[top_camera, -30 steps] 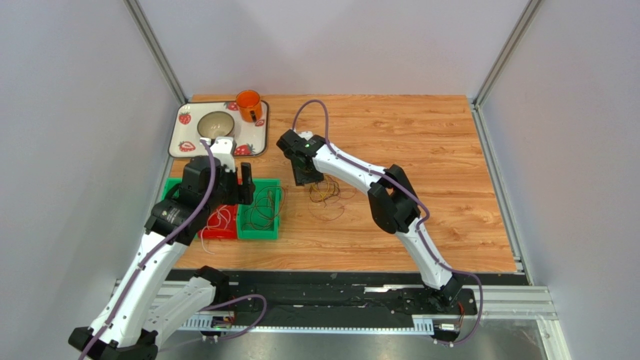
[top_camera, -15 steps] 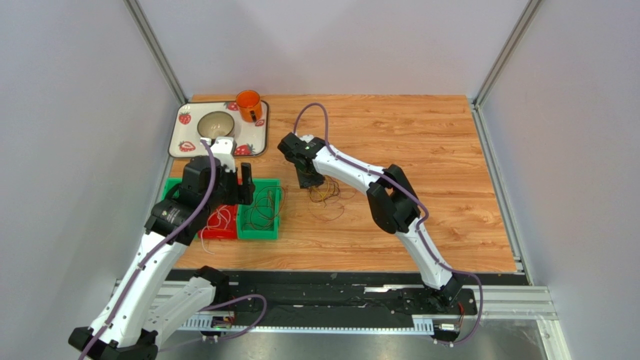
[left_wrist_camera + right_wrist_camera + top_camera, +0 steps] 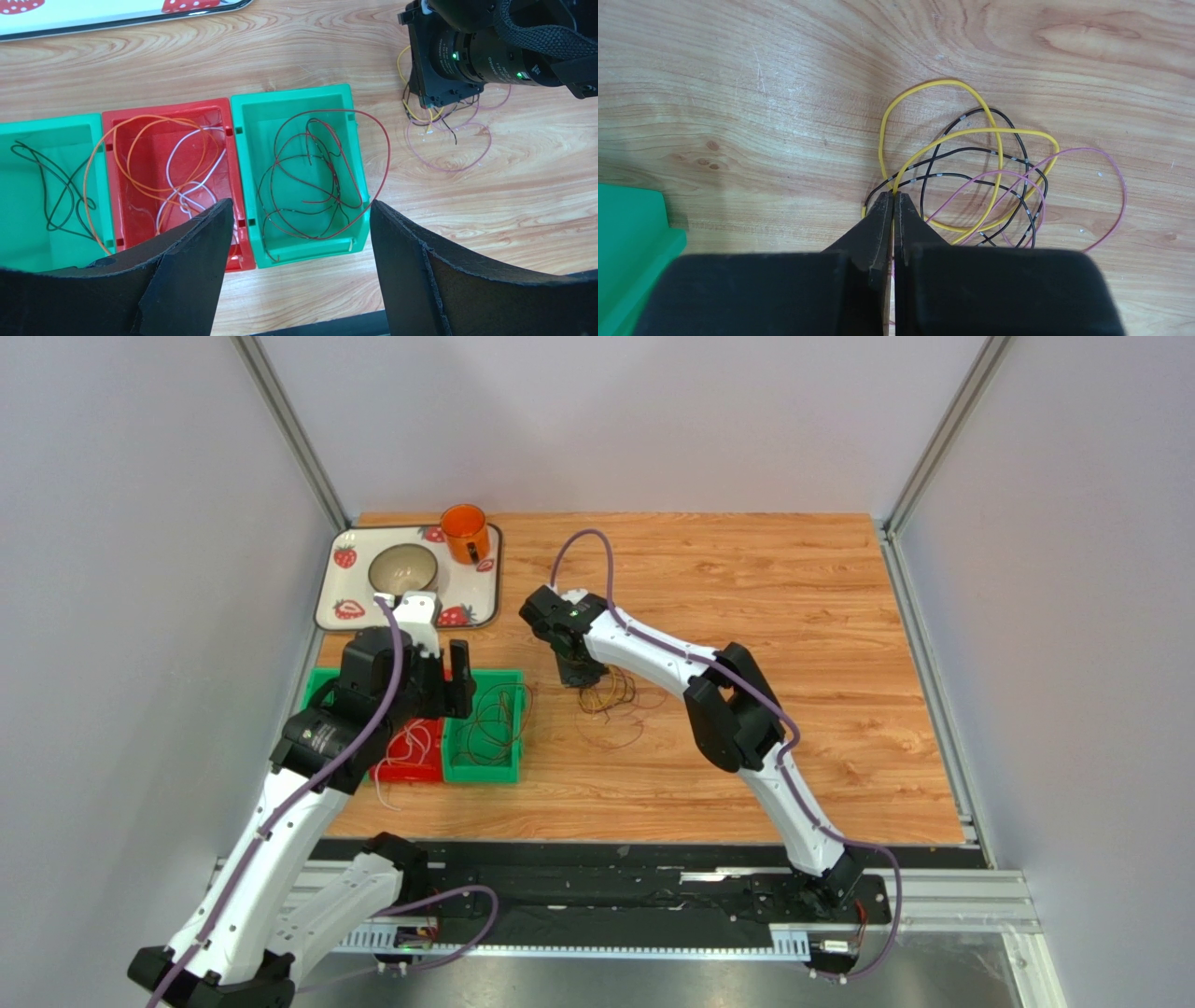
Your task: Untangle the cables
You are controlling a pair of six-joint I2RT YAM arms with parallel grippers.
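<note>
A tangle of thin cables lies on the wood table: yellow, black and pink loops crossing each other. My right gripper is low over the tangle's left edge, shut with the yellow cable pinched at its tips; it also shows in the top view. My left gripper is open and empty above the bins. A dark red cable fills the right green bin. Orange and white cables lie in the red bin.
A left green bin holds a dark cable. A strawberry-print tray with a bowl and an orange mug stands at the back left. Grey walls enclose the table.
My right gripper has shifted slightly toward the front and down onto the tangle, and the loops have drawn in a little. The left arm has not moved.
</note>
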